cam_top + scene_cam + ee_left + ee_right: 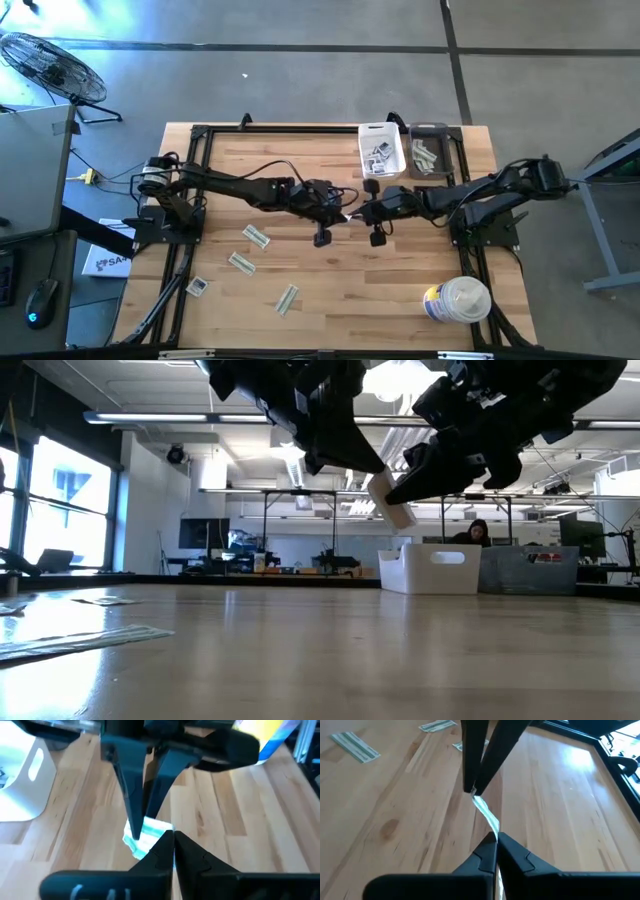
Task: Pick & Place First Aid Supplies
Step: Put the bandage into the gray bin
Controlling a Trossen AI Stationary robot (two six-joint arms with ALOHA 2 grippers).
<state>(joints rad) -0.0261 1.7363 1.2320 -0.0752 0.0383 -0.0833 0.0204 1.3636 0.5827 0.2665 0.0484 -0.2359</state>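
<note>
A narrow pale green-beige strip packet (390,500) hangs in the air over the middle of the table, held between both grippers. My left gripper (173,840) reaches in from the table's left and my right gripper (496,840) from the right. They meet tip to tip (352,213), each shut on the packet. More packets lie flat on the table's near left part: strips (256,236), (241,262), (288,298) and a square white one (197,286). The white bin (397,160) holds square packets and the dark bin (445,135) holds strips. My left gripper pinches one end of the strip packet (159,834) between its two fingertips, coming at a slant from the table's left. The packet is lifted clear of the table. My right gripper pinches the opposite end of the same packet (491,826) between its fingertips, coming from the table's right. The strip spans the short gap between the two pairs of fingers (472,780), tilted and clear of the wood.
A big white round canister with a yellow-blue label (458,300) lies at the near right corner. The two bins stand side by side at the far edge. A black frame (200,135) runs around the tabletop. A person (478,532) sits in the room beyond the table.
</note>
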